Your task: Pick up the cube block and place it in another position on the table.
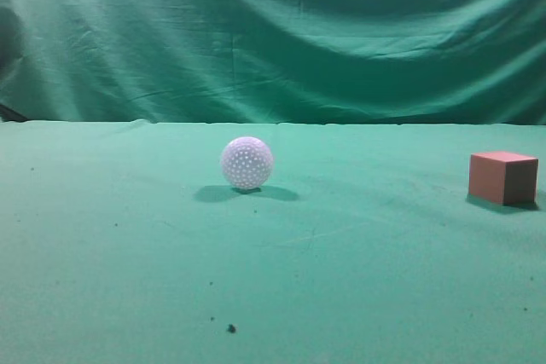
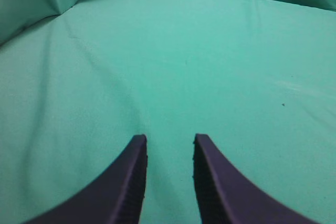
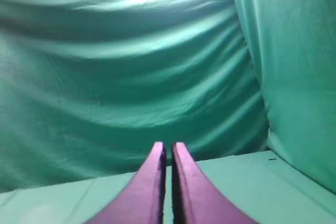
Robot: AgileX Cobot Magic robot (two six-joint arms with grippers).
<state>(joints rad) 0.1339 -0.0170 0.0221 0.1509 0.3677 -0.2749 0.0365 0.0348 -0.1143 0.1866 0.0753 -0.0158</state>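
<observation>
The small reddish-brown cube block (image 1: 503,177) sits far right on the green felt table (image 1: 128,253). Left gripper (image 2: 169,145) spread, right gripper (image 3: 167,150) nearly closed: it should open wide, then descend squarely.

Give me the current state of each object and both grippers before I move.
cube block: resting flat on the table, far right, untouched.
ball: sitting on the table near centre, apart from the cube.
left gripper: open, empty, over bare cloth.
right gripper: nearly closed, empty, facing the curtain.
</observation>
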